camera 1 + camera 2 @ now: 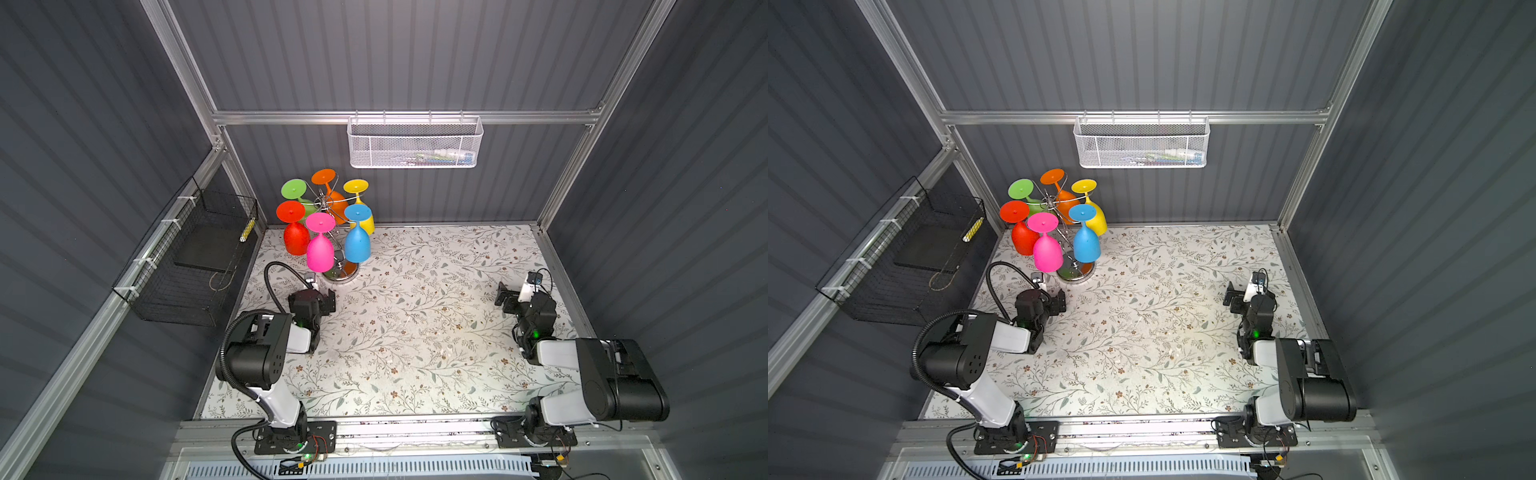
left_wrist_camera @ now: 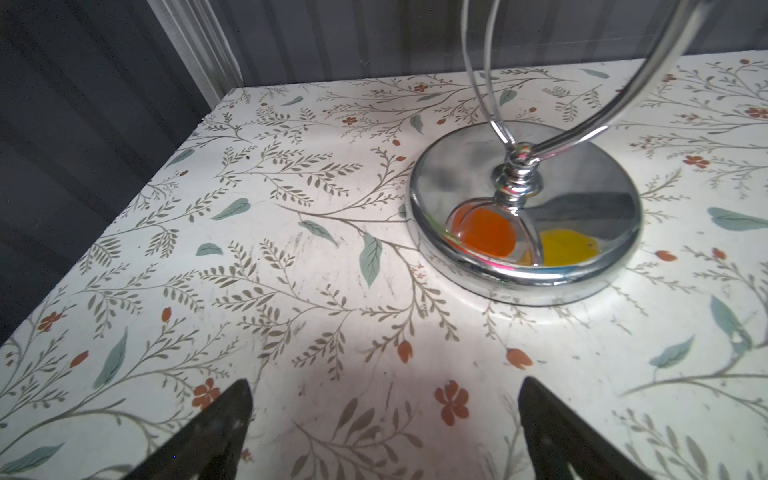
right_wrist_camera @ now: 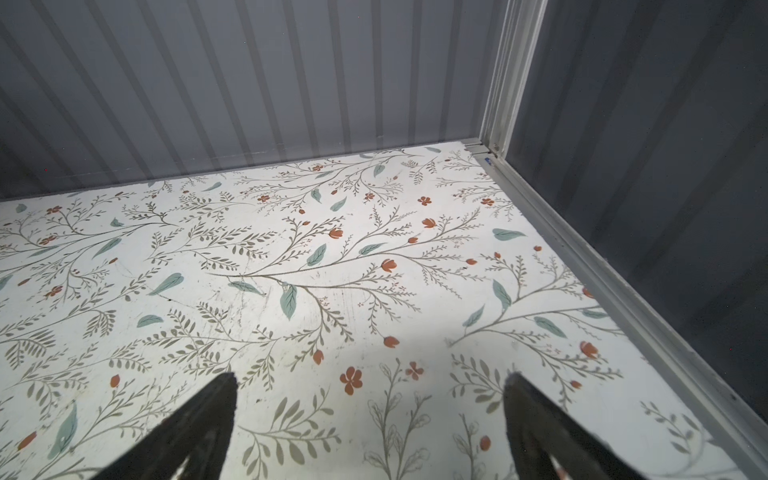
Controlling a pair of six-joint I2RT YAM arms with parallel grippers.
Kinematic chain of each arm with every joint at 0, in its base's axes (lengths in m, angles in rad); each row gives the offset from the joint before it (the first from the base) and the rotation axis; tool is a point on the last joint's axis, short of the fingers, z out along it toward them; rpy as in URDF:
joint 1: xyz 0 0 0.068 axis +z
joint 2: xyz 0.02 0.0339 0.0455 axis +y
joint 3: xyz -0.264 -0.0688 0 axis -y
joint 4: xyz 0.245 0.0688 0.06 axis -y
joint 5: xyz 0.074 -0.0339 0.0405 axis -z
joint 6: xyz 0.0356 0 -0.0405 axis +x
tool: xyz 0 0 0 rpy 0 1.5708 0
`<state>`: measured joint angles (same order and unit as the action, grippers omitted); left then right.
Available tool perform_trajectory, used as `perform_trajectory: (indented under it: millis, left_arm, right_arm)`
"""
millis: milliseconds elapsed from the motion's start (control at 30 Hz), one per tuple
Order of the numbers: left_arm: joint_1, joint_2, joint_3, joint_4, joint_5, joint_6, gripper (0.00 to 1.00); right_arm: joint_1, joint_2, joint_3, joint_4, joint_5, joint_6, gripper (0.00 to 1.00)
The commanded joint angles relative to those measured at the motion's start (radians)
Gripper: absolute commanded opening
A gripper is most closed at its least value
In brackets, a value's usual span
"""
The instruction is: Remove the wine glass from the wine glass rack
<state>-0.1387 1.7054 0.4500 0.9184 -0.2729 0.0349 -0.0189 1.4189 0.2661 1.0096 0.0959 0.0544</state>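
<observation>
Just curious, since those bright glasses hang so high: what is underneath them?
The rack's round chrome base, standing on the flowered table and mirroring orange and yellow patches. In both top views the pink glass and blue glass cover part of it.

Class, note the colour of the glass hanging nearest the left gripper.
The wine glass is pink, clearest in a top view.

Ahead of the black left gripper (image 2: 384, 386) the chrome wine glass rack (image 2: 524, 216) mirrors orange and yellow; it carries a red glass (image 1: 296, 240), pink glass (image 1: 320, 253), blue glass (image 1: 357, 245), yellow glass (image 1: 355, 185), orange glass (image 1: 323, 176), green glass (image 1: 294, 189). Table (image 3: 374, 291) under the black right gripper (image 3: 370, 382): white, grey-green sprigs, rust flowers
</observation>
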Motion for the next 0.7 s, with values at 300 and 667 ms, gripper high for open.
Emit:
perform_trajectory:
  millis: [300,667]
  left_arm:
    - [-0.226,-0.109,-0.064,0.021,-0.052,0.275,1.00]
    - [-0.611,-0.245,-0.034,-0.059,-0.189,0.547,1.00]
  right_arm:
    - [0.122,-0.152,-0.058,0.067,0.268,-0.092,0.99]
    - [0.210,-0.346,-0.069,0.036,0.372,-0.109,0.99]
